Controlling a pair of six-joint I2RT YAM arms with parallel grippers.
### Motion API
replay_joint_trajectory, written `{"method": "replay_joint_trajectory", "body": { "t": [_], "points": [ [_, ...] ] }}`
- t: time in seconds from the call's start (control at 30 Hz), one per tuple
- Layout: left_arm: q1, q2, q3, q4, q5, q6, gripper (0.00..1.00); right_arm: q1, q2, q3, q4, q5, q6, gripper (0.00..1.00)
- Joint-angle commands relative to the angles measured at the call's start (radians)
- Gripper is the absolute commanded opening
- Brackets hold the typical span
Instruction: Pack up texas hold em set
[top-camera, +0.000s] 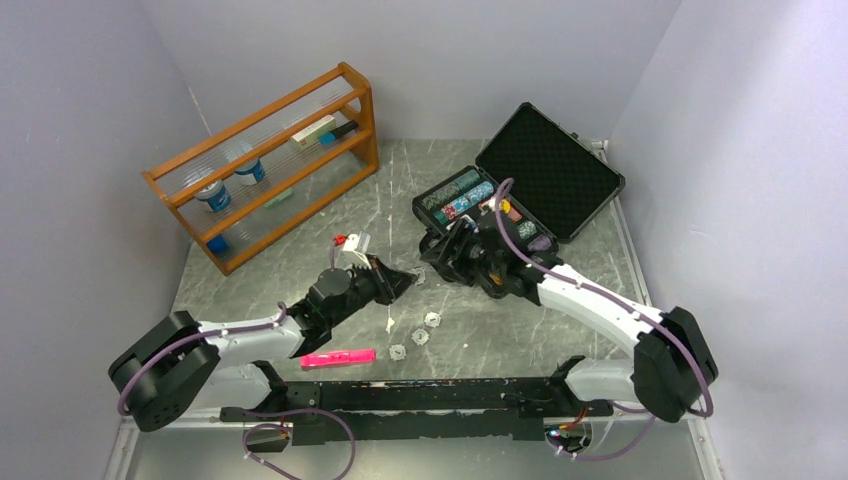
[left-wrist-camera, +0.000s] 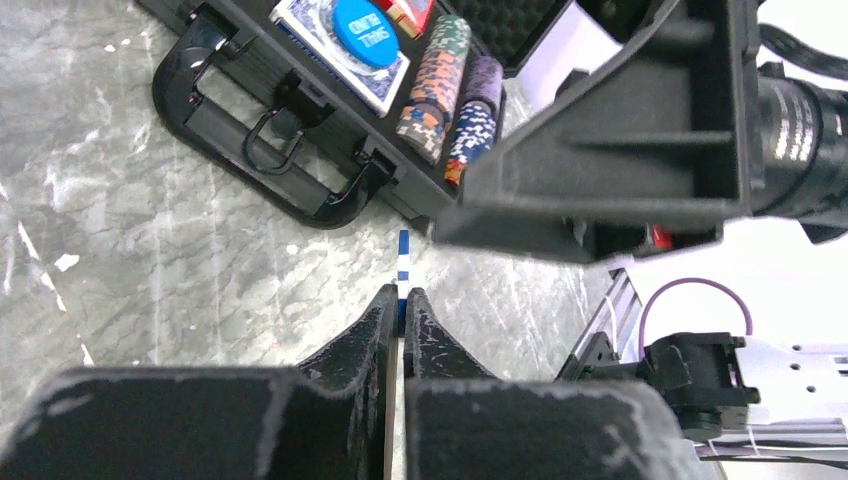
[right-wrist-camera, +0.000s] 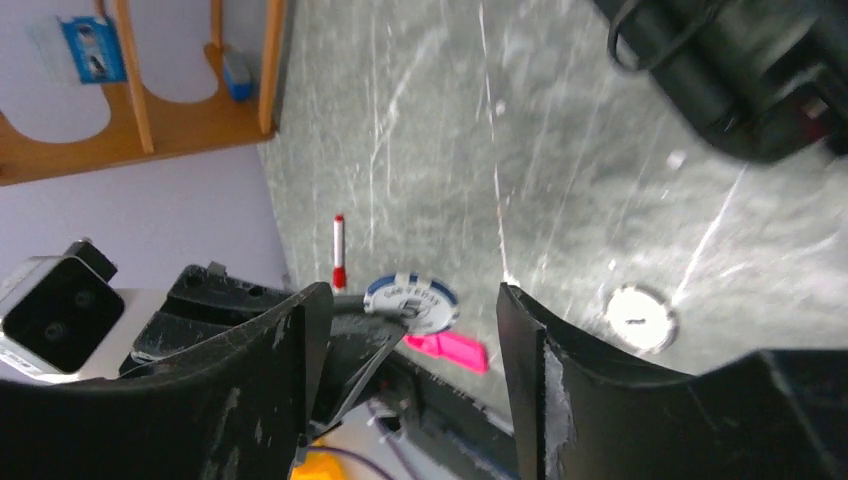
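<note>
My left gripper (left-wrist-camera: 402, 305) is shut on a blue-and-white poker chip (left-wrist-camera: 403, 262), which shows edge-on above its fingertips. In the right wrist view the same chip (right-wrist-camera: 412, 302) faces the camera, pinched by the left fingers (right-wrist-camera: 375, 345). My right gripper (right-wrist-camera: 412, 295) is open, with a jaw on each side of the chip and apart from it. From above, both grippers (top-camera: 408, 281) (top-camera: 440, 255) meet just in front of the open black case (top-camera: 550, 170). The case holds chip stacks (left-wrist-camera: 440, 85), a card deck (left-wrist-camera: 305, 30) and a blue button (left-wrist-camera: 365, 32).
Three small white discs (top-camera: 420, 337) lie on the marble table between the arms, one of them also seen as a white disc (right-wrist-camera: 640, 318) from the right wrist. A pink marker (top-camera: 338, 357) lies near the front rail. A red-tipped pen (right-wrist-camera: 339, 250) and a wooden rack (top-camera: 270, 160) stand to the left.
</note>
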Motion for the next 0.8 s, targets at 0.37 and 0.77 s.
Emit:
{"method": "replay_joint_trajectory", "body": {
  "t": [0.37, 0.77],
  "points": [
    [0.107, -0.197, 0.134, -0.019, 0.357, -0.203, 0.05, -0.112, -0.209, -0.015, 0.282, -0.558, -0.558, 0.66],
    [0.134, -0.205, 0.097, 0.21, 0.445, -0.369, 0.05, -0.111, -0.234, -0.033, 0.431, -0.59, -0.425, 0.28]
  ]
}}
